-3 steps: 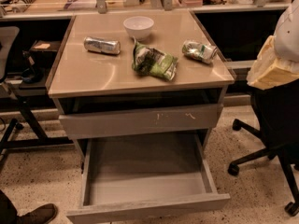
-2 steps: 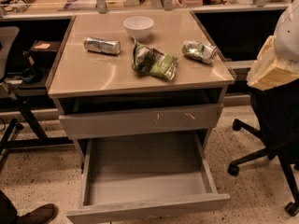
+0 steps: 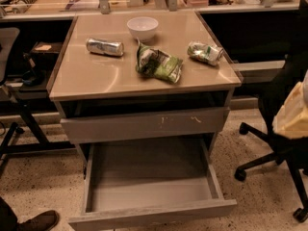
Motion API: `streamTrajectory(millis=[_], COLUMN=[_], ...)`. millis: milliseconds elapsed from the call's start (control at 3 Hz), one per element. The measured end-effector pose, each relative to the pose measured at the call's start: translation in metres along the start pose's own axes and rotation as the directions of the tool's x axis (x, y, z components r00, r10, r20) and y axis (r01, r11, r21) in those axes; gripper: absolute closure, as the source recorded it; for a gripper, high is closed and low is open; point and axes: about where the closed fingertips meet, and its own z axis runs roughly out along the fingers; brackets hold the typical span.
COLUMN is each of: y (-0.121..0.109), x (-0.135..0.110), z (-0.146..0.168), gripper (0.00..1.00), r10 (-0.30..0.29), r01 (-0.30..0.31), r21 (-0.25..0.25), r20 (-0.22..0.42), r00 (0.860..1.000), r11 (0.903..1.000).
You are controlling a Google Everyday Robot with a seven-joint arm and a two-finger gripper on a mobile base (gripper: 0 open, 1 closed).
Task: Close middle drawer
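The middle drawer is pulled far out of the grey cabinet, low in the camera view. Its smooth grey inside is bare and its plain front faces me at the bottom edge. Above it sits the shut drawer front with pale scratch marks. My gripper, a pale, yellowish-lit shape, shows at the right edge, well to the right of the drawer and apart from it.
On the cabinet top lie a white bowl, a can, a green chip bag and a crushed can. A black office chair stands right. A shoe shows at bottom left, and a chair base at left.
The pale shape at the right edge has moved down and to the right, further out of view. The drawer and the things on the cabinet top have not moved.
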Motion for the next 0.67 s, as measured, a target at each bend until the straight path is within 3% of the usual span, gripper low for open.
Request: streamTrajectory(millis=[333, 667], y=[0.0436, 0.0491], x=[0.0223, 0.0262], z=[0.0433, 0.0512], gripper=[1.00, 1.00], r10=[0.021, 0.023], r01=[-0.027, -0.030], r21=[-0.136, -0.153], r20=[-0.040, -0.051], r00=[0.999, 0.998], r11=[0.9904, 0.9878])
